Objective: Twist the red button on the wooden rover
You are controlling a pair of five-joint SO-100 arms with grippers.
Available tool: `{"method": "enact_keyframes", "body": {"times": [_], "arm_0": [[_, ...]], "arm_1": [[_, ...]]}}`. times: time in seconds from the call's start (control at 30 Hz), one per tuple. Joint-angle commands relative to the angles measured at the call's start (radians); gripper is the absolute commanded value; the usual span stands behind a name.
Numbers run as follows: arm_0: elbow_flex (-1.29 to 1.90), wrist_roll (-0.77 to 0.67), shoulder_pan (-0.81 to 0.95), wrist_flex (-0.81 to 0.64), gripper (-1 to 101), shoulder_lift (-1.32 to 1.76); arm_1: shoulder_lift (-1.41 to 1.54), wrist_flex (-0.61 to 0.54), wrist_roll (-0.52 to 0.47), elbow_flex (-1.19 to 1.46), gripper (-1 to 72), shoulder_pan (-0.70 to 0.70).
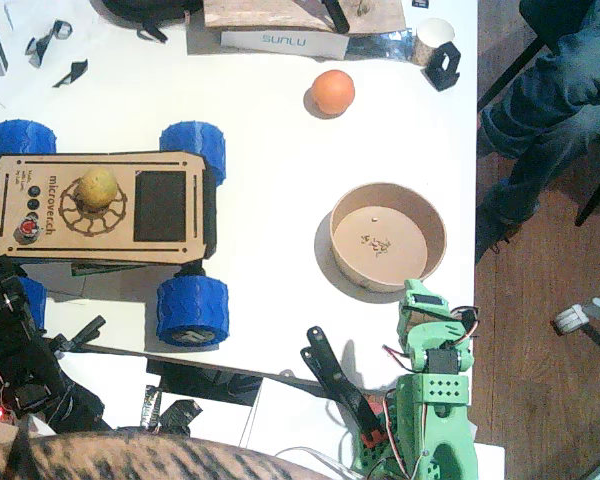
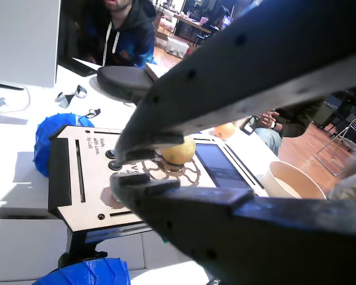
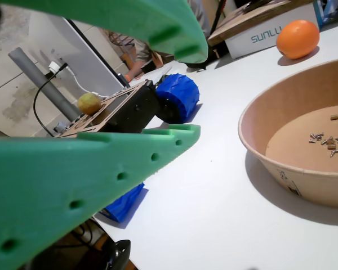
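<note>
The wooden rover (image 1: 100, 208) stands at the table's left on blue wheels, with a yellow fruit (image 1: 98, 187) on its deck. The red button (image 1: 27, 229) sits near the rover's left end, below two black buttons. The black left arm (image 1: 10, 340) is just below that end. In a wrist view my left gripper (image 2: 123, 168) hovers over the rover (image 2: 89, 196) with its jaws slightly apart and holding nothing. The lower fingertip (image 2: 130, 181) hides the red button. My green right gripper (image 3: 198, 93) stands open beside the bowl (image 3: 304, 180), far from the rover (image 3: 129, 107).
A round tan bowl (image 1: 388, 236) with small screws sits right of centre, and an orange (image 1: 332, 92) lies behind it. Boxes and clutter line the far edge. A black bracket (image 1: 330, 375) lies by the right arm. A seated person's legs (image 1: 550, 90) are at the right.
</note>
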Motion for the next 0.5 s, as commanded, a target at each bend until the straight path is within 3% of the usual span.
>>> {"method": "enact_keyframes", "body": {"times": [0.0,0.47], "arm_0": [[-0.043,-0.011,-0.014,0.003,0,0.095],[-0.04,-0.011,-0.014,-0.003,0,0.095]], "arm_1": [[0.0,-0.006,0.009,-0.005,10.4,0.008],[0.0,-0.006,0.009,-0.005,10.4,0.008]]}}
